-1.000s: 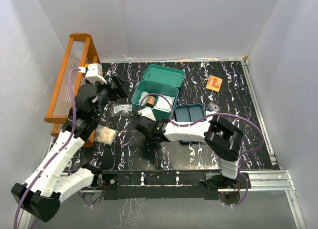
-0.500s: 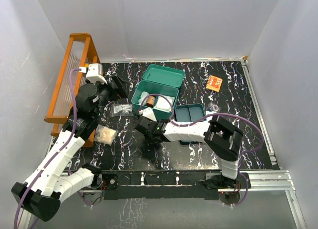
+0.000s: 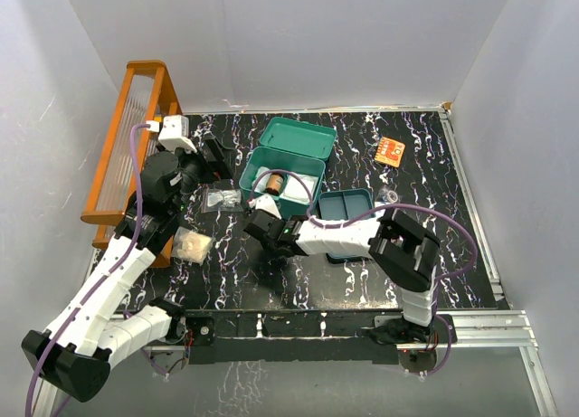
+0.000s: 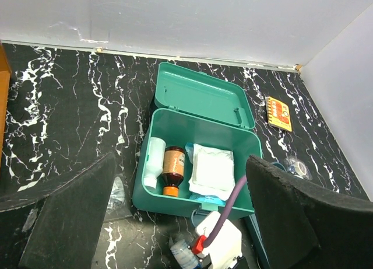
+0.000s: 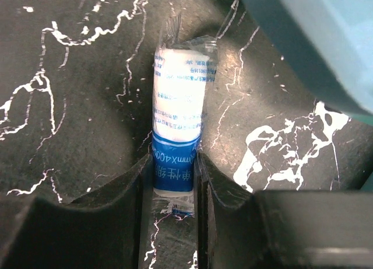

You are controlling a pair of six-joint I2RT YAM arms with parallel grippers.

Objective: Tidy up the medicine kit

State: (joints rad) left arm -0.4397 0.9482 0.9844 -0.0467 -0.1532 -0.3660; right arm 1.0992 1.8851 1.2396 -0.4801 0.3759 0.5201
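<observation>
At the far left an orange rack (image 3: 136, 137) stands along the table's edge. Beside it the left gripper (image 3: 217, 159) hangs above the table with its jaws spread wide and nothing between them, its camera looking down into the box. Just below it in the top view lies a small clear bag (image 3: 220, 198), and nearer the arm bases a pale packet (image 3: 192, 244) sits close to the rack's near end.

Next comes the right gripper (image 5: 173, 167), low on the table just in front of the box. Its jaws are closed narrowly on a wrapped bandage roll (image 5: 178, 123), pressing the blue band at one end, and the roll lies flat on the black marbled table (image 3: 235, 272).

The medicine kit (image 3: 282, 177) sits mid-table with its lid (image 4: 201, 97) tipped back and open. Inside, from left to right, are a white bottle (image 4: 154, 164), a brown bottle (image 4: 173, 171) and a white gauze pack (image 4: 213, 167), all lying flat. The kit's tray (image 3: 348, 218) rests on the table just right of the box, partly under the right arm.

Further right, an orange card (image 3: 391, 151) lies near the back wall, and a small clear ring (image 3: 391, 196) lies near the tray.
</observation>
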